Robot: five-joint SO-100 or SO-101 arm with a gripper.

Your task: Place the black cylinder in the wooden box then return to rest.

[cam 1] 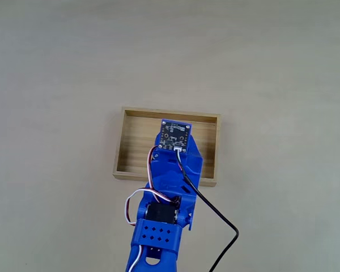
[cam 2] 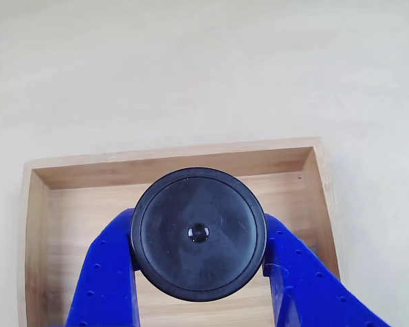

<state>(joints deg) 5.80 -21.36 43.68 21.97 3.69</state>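
The blue fingers (cam 2: 296, 272) pinch the black cylinder (cam 2: 198, 234) (dimple facing the camera) above the wooden box (cam 2: 177, 158) on the table (cam 1: 56, 68).

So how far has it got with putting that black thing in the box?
Picked up: the blue gripper holds the black cylinder between its fingers. In hand: it hangs over the wooden box. Left: lowering, letting go, and returning to rest.

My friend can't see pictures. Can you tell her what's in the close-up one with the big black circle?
A black cylinder is squeezed between two blue gripper fingers, seen from above its round top. Under it is a shallow wooden box on a pale table.
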